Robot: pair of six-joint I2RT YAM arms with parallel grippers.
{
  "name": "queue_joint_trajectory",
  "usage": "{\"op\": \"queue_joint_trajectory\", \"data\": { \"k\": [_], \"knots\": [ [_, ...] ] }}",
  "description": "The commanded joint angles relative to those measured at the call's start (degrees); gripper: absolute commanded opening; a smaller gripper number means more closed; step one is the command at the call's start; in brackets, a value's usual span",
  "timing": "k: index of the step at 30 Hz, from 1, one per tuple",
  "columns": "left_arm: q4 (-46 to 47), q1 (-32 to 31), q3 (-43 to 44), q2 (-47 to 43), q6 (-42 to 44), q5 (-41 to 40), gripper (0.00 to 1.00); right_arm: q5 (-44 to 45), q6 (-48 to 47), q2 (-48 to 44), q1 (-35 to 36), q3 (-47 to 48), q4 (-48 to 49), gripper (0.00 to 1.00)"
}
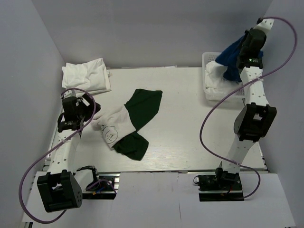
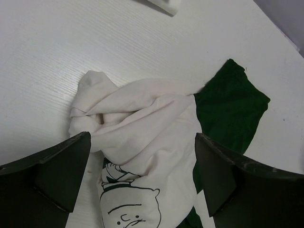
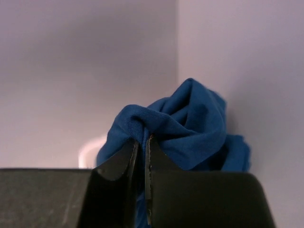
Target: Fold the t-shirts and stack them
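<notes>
A white t-shirt with a black cartoon figure (image 1: 112, 127) and dark green sleeves lies crumpled at the table's middle left. It shows in the left wrist view, the white body (image 2: 142, 128) and the green sleeves (image 2: 230, 102). My left gripper (image 1: 90, 111) is open just left of the white shirt, its jaws wide apart above it (image 2: 142, 166). My right gripper (image 1: 243, 50) is shut on a royal blue t-shirt (image 1: 231, 59), lifted above the basket; the cloth bunches over the jaws (image 3: 190, 123). Folded white t-shirts (image 1: 85, 76) lie at the back left.
A white mesh basket (image 1: 207, 78) with white cloth in it stands at the back right, under the hanging blue shirt. Purple cables loop beside both arms. Grey walls close in the table on three sides.
</notes>
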Motion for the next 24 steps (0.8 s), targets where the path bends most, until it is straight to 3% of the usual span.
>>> {"op": "queue_joint_trajectory", "data": {
  "k": [1, 3, 6, 7, 8, 9, 10, 18, 24],
  "knots": [
    [-3.06, -0.05, 2.23, 1.48, -4.2, -1.34, 1.0, -16.08, 2.82, 3.22, -1.02, -3.86, -4.33, 0.0],
    [-4.82, 0.47, 1.54, 2.1, -7.88, -2.05, 1.0, -24.13, 1.59, 1.65, -1.2, -10.09, 0.22, 0.0],
    [-8.07, 0.47, 0.74, 3.24, -10.79, -5.55, 1.0, -27.09, 1.06, 0.07, -0.76, -12.41, 1.31, 0.19],
    [-9.56, 0.47, 0.74, 3.94, -13.5, -9.14, 1.0, -29.79, 0.63, -0.9, -0.68, -12.07, -0.08, 0.45],
    [-11.14, 0.47, 0.74, 3.95, -14.75, -10.82, 1.0, -30.51, 0.19, -1.6, -0.24, -11.89, -0.79, 0.64],
    [-14.2, 0.47, 0.74, 4.82, -16.15, -12.58, 1.0, -31.3, -0.17, -2.22, 0.03, -10.76, -3.41, 0.81],
    [-15.45, 0.47, 0.74, 4.83, -18.34, -15.21, 1.0, -31.66, -0.69, -3.88, 0.29, -10.57, -5.61, 0.9],
    [-17.22, 1.0, 3.11, 8.6, -20.12, -18.31, 1.0, -36.14, -8.76, -12.42, 12.32, -20.15, -7.39, 0.9],
    [-11.87, 1.0, 3.64, 14.92, -19.6, -14.9, 1.0, -37.2, -10.72, -1.57, 24.0, -16.13, -10.37, 0.9]
  ]
}}
